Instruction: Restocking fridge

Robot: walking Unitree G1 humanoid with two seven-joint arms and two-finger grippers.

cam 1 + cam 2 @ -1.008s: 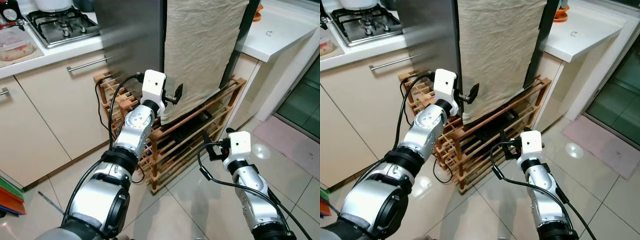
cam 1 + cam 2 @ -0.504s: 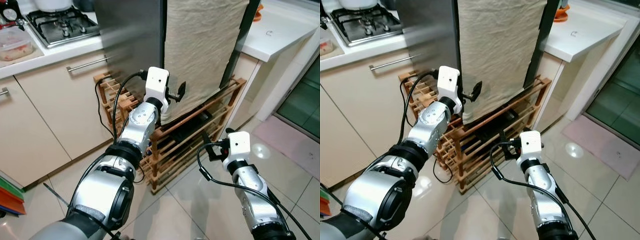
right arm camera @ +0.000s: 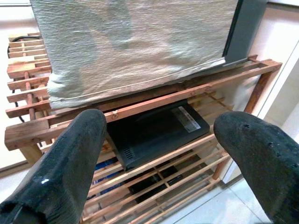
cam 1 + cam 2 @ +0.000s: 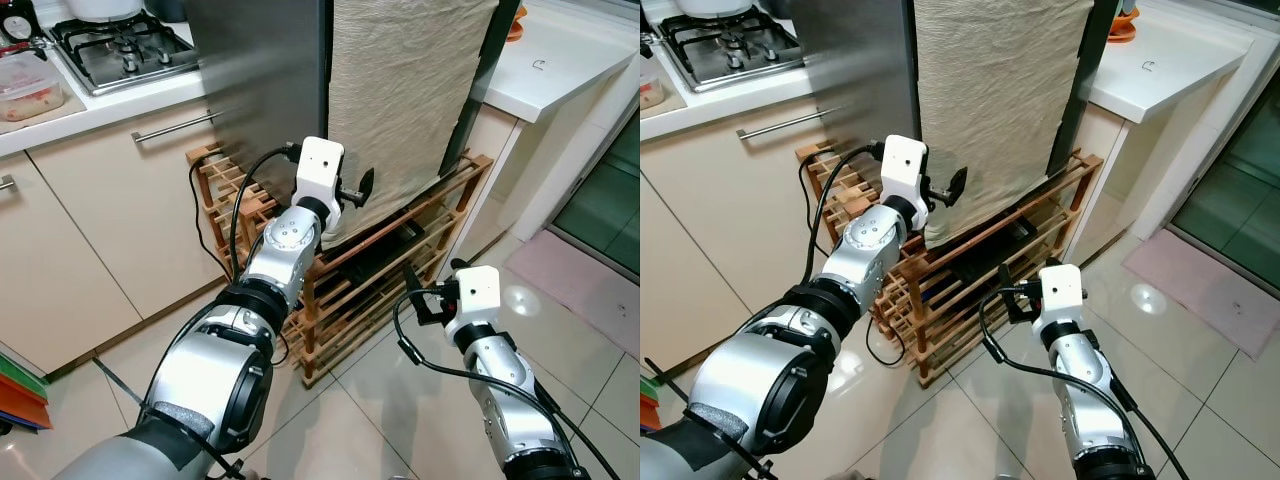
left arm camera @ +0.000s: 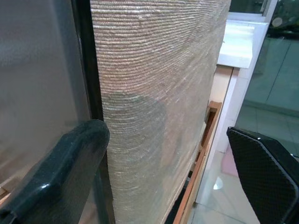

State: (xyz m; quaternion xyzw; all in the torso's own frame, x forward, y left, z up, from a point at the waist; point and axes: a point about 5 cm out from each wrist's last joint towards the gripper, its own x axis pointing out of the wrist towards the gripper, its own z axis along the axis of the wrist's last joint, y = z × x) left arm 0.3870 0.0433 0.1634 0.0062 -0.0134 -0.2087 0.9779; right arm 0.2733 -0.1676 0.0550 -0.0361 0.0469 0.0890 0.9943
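Fridge (image 4: 265,80): tall, brushed grey steel side, its front draped with a coarse-woven beige cloth (image 4: 400,90) hanging down to a slatted wooden rack (image 4: 375,275) that carries a flat black box (image 3: 156,130). Glossy tiled floor (image 4: 390,400) lies open to the robot's right of the rack. Left tool (image 4: 358,188): fingers spread wide, empty, raised just beside the cloth's lower edge near the fridge's dark corner strip. Right tool (image 4: 412,285): fingers apart, empty, low before the rack.
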